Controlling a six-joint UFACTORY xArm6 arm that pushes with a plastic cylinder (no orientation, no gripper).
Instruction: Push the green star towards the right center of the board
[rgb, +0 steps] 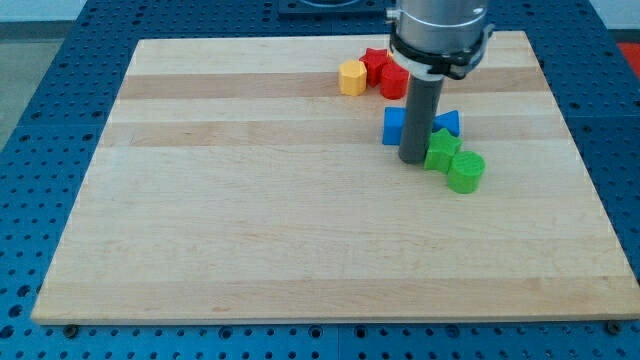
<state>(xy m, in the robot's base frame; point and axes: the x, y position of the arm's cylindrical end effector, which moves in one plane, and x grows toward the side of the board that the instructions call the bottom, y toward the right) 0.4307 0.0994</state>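
The green star (441, 149) lies right of the board's middle, in the upper half. My tip (412, 160) stands right against the star's left side. A round green block (466, 172) touches the star at its lower right. A blue cube (394, 126) sits just behind the rod on the left, and a blue triangle (449, 122) shows just above the star. The rod hides part of both blue blocks.
A yellow block (352, 77), a red star (375, 63) and a red block (393, 81) cluster near the board's top edge, left of the arm. The wooden board (250, 200) lies on a blue pegboard table.
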